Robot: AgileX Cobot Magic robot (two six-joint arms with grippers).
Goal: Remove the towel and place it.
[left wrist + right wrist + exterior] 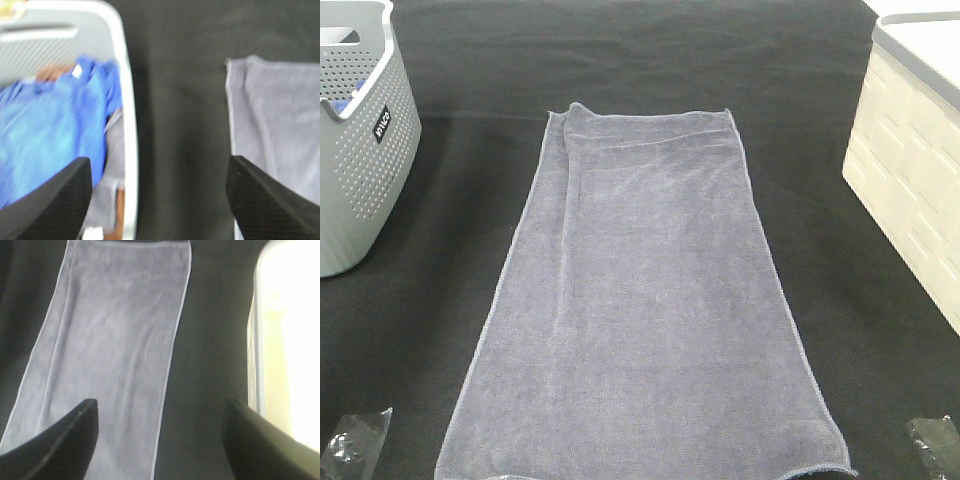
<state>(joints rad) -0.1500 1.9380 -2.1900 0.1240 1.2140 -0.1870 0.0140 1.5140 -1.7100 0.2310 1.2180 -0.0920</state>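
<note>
The greyish-lavender towel [640, 300] lies flat and spread lengthwise on the black table cloth in the middle of the exterior view, with a fold along its left edge. It also shows in the left wrist view [275, 125] and the right wrist view [110, 350]. My left gripper [160, 200] is open and empty, above the cloth between the basket and the towel. My right gripper [160, 440] is open and empty, above the towel's right edge. Pieces of clear tape show at the exterior view's bottom corners.
A grey perforated laundry basket [360, 150] stands at the left; in the left wrist view its rim [129, 150] holds blue clothing [50, 135]. A cream bin with a grey lid [915, 150] stands at the right, also in the right wrist view [287, 340].
</note>
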